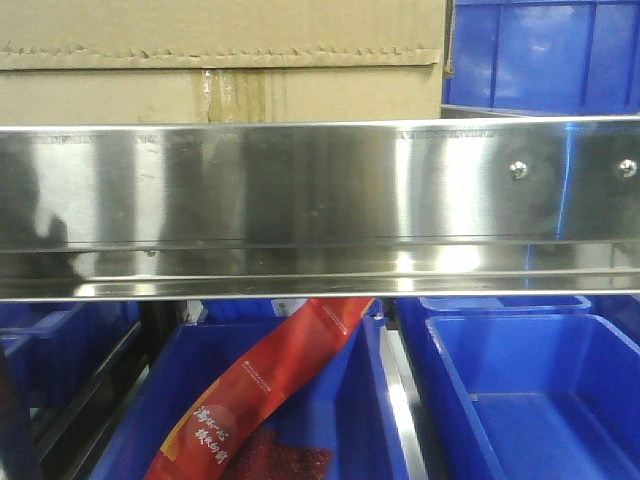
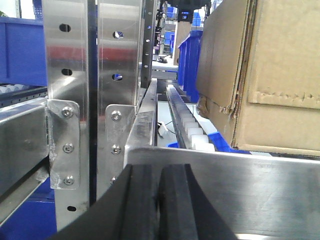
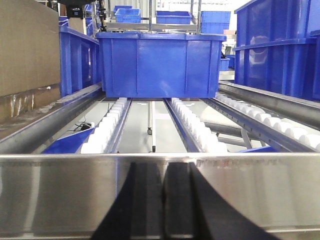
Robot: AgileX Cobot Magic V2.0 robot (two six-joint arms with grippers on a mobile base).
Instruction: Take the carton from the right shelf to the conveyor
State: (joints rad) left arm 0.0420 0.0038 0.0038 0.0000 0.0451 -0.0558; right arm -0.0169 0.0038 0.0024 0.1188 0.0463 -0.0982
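Observation:
The brown carton [image 1: 220, 60], with a jagged flap edge and a taped seam, sits on the right shelf behind its shiny front rail [image 1: 300, 200]. In the left wrist view the carton [image 2: 270, 75] stands to the right, past the rail [image 2: 240, 185]. In the right wrist view only its side [image 3: 27, 50] shows at far left. My left gripper [image 2: 159, 172] is shut and empty, just in front of the rail. My right gripper [image 3: 164, 170] is shut and empty, also before the rail [image 3: 60, 190]. The conveyor is in view.
A blue bin [image 1: 545, 55] stands right of the carton. Another blue bin [image 3: 160, 62] sits on the white roller tracks [image 3: 107, 130] straight ahead of the right gripper. Steel uprights [image 2: 70, 100] stand left. Below the rail are blue bins [image 1: 530, 390], one holding a red packet [image 1: 260, 390].

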